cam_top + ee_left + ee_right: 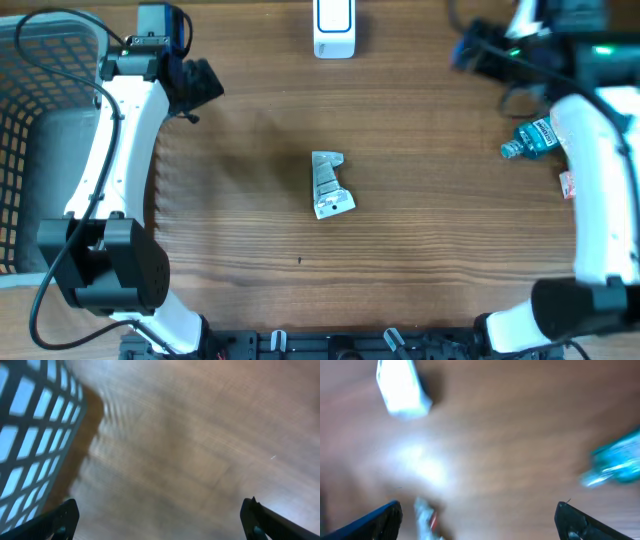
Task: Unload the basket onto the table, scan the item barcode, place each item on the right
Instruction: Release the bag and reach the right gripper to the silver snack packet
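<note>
Silver-grey and creased-looking, the item (330, 186) lies at the centre of the desk (430, 260), touching nothing else. The overhead view does not show whether it is a pouch or a moulded part. Its long axis runs roughly front to back across the desk, slightly tilted, with the wider end toward the robot's base. The white device (333, 28), judged to be the scanner, stands at the far edge, almost in line with that axis. The left end effector (205, 85) hovers to the far left of the item, fingers spread wide with nothing between them. Its wrist view shows only bare wood and the wall of the wire basket (15, 150). The right end effector (470, 52) hangs to the far right, about level with the white device, likewise spread and empty; its wrist view is blurred. Both are well apart from the item, and the left is judged marginally nearer. A blue bottle (530, 138) and a small red-and-white object (567, 184) lie beside the right arm, well clear of the centre. The coming move calls for a descent toward the centre and a grip across the item's short axis.
</note>
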Tool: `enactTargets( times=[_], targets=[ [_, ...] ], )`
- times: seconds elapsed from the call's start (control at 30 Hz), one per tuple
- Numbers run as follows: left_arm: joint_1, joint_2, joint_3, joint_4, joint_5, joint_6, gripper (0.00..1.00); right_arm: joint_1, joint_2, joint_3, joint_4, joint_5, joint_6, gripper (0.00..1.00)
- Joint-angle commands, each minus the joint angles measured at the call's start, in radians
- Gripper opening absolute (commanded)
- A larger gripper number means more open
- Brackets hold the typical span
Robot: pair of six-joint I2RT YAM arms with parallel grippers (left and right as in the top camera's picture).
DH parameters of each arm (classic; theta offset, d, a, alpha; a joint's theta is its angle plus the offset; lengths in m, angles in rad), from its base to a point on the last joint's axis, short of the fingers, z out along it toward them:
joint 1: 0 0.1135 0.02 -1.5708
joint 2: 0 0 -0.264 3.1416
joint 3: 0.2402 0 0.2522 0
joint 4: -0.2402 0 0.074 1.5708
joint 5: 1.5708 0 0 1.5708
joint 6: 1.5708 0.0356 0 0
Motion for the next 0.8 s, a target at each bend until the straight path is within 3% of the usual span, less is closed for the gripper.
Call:
enactTargets(
  times=[0.0,0.07,0.3,0.53,0.77],
  targets=[
    [-0.003,-0.013,0.006,0.013,-0.013,0.002,1.0,0.07,0.024,-0.128,-0.005,-0.269,-0.041,0.98],
    [-0.003,-0.013,0.006,0.013,-0.012,0.001,1.0,0.12,0.024,-0.222,0.023,-0.275,-0.064,0.97],
    [-0.003,-0.013,0.005,-0.013,0.063,-0.002,1.0,0.251,0.025,-0.471,0.248,-0.33,-0.058,0.76],
    [-0.003,-0.007,0.004,-0.07,0.063,-0.002,1.0,0.345,0.038,-0.626,0.502,-0.348,0.006,0.76],
    [-0.003,-0.004,0.004,-0.078,0.063,0.002,1.0,0.344,0.13,-0.673,0.6,-0.376,-0.047,0.68]
  ],
)
